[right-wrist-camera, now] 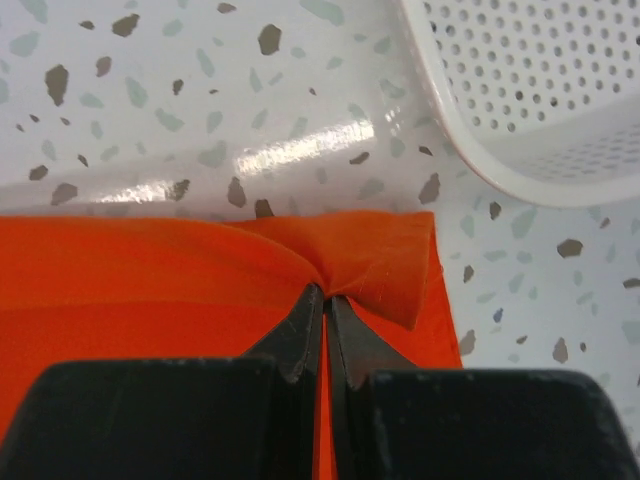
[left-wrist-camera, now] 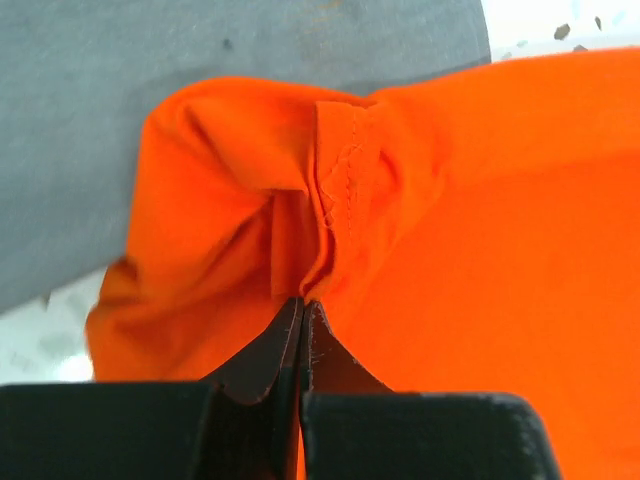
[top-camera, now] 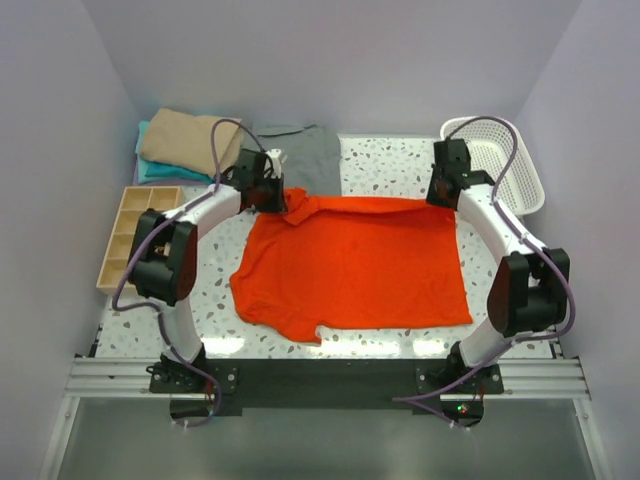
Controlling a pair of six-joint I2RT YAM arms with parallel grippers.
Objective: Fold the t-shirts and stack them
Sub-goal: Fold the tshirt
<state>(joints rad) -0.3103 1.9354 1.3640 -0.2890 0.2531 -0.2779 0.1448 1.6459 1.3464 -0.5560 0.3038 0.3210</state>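
**Location.** Orange-red t-shirt (top-camera: 350, 260): spread mostly flat across the middle of the bench (top-camera: 390, 165), rumpled along the near-left edge. Grey t-shirt (top-camera: 305, 150): at the far side, lying against the far-left corner of the orange-red one. Folded tan t-shirt (top-camera: 185, 140), set on top of the teal t-shirt (top-camera: 148, 170): far-left corner of the bench.

**Pincer state.** Left pincer (left-wrist-camera: 303, 305): clenched on the far-left corner of the orange-red t-shirt, with cloth bunched into pleats beyond the tips and a stitched hem on show. Right pincer (right-wrist-camera: 325, 292): clenched on the far-right corner, with a small fold of hem pinched between the tips, near the white basket (right-wrist-camera: 520, 100) but apart from it.

**Handling.**
- Treat as light and limp, with no stiffness.
- Expect sag between the two held corners once lifted.
- Allow for slight stretch and some drag over the bench.
- Regard as neither fragile nor, judging by the matte weave, slippery.
- Take hold at corners and hems for the bite of doubled, stitched cloth.
- Pinch a small fold, not a single layer.
- Move both corners together and level to avoid skew.
- Guard against dragging the grey t-shirt along on the left.
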